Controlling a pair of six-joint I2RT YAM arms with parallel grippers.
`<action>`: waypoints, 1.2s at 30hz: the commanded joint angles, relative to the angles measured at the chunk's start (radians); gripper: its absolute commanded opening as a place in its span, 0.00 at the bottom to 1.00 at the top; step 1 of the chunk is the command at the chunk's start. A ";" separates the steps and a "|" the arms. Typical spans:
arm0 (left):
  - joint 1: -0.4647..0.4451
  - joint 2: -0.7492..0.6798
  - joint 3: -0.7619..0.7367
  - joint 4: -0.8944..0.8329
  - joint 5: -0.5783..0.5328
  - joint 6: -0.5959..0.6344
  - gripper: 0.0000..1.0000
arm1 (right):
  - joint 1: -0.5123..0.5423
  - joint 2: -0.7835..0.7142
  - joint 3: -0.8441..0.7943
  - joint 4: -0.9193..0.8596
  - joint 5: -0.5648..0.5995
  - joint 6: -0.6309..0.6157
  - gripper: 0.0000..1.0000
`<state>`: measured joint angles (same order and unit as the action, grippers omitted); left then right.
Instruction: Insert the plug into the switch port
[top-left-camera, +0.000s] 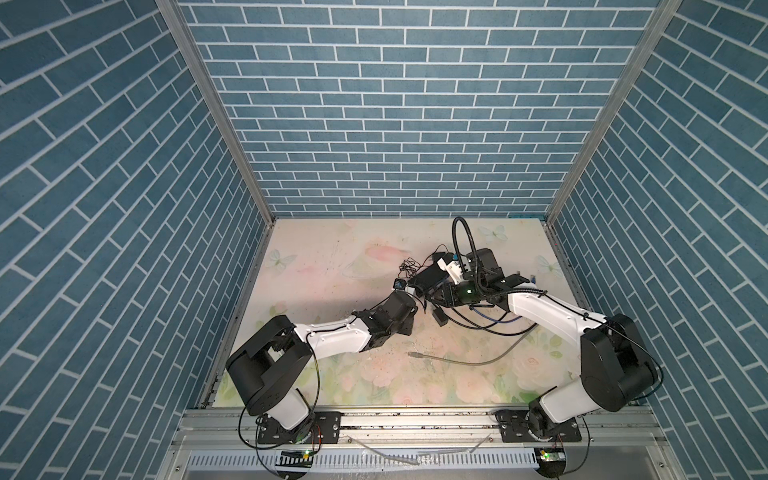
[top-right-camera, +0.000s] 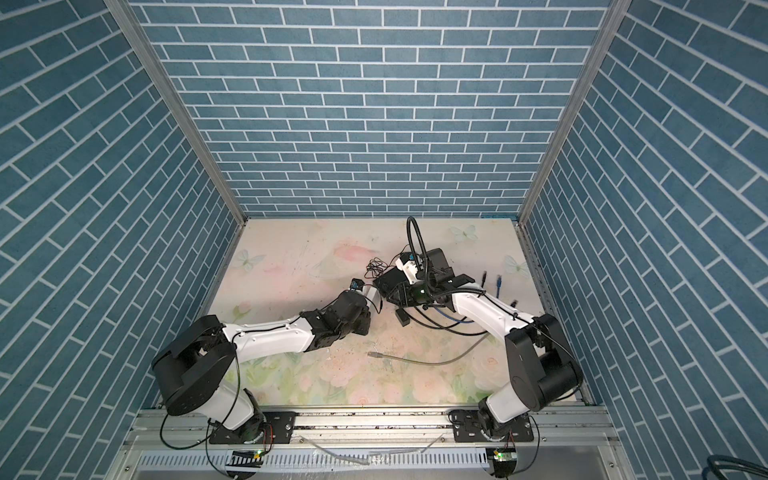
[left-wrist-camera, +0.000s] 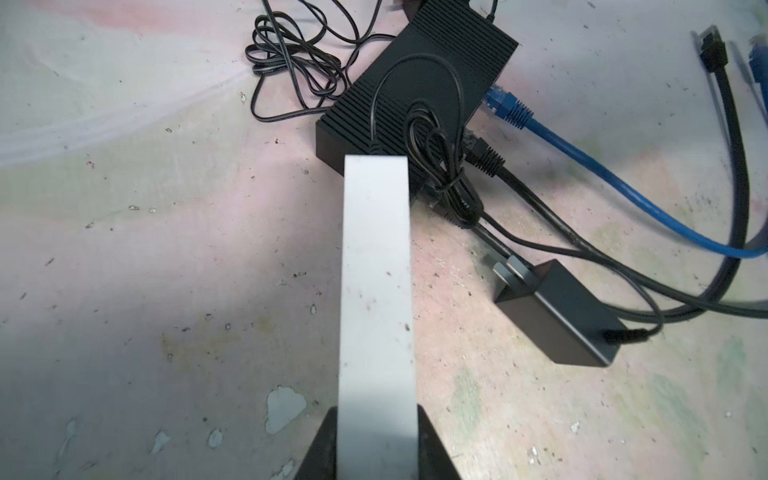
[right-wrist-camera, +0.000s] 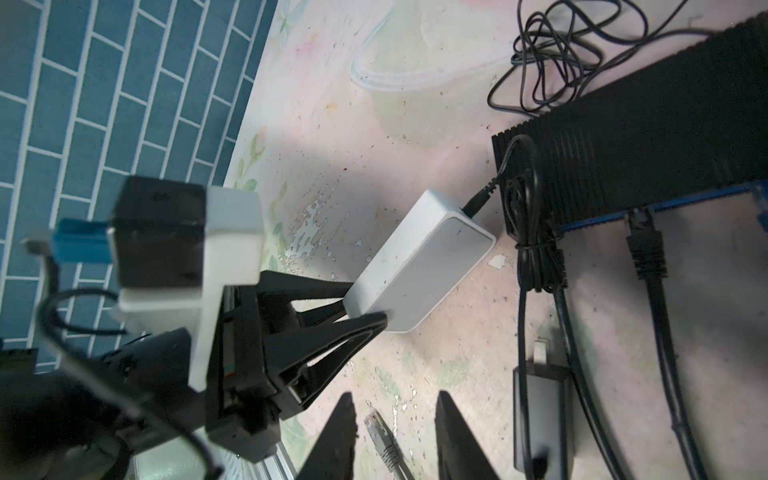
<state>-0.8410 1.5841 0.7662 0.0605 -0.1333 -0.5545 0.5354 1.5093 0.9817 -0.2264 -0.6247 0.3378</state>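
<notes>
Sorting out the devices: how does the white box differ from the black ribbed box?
The white box is smooth and smaller; the black ribbed box, grooved and larger. The white box is clamped in the left gripper; the black ribbed box lies on the table. The white box has one thin cord in its end; the black ribbed box has a blue plug and a black plug at its side. Both are rectangular.

Robot lab cell: brick-print walls (top-left-camera: 395, 104), aluminium rail (top-left-camera: 415, 428).
</notes>
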 joint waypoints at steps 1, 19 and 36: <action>0.033 0.032 -0.051 0.014 0.094 -0.044 0.28 | -0.003 -0.059 -0.034 0.015 -0.009 -0.082 0.33; 0.175 -0.001 -0.166 0.044 0.192 -0.097 0.60 | 0.024 -0.118 -0.206 0.163 0.030 -0.271 0.35; 0.243 -0.116 -0.221 0.116 0.267 -0.061 0.74 | 0.209 -0.108 -0.250 0.071 0.121 -0.684 0.35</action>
<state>-0.6048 1.5105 0.5735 0.1989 0.1253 -0.6441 0.7189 1.4113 0.7467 -0.1055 -0.5076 -0.2020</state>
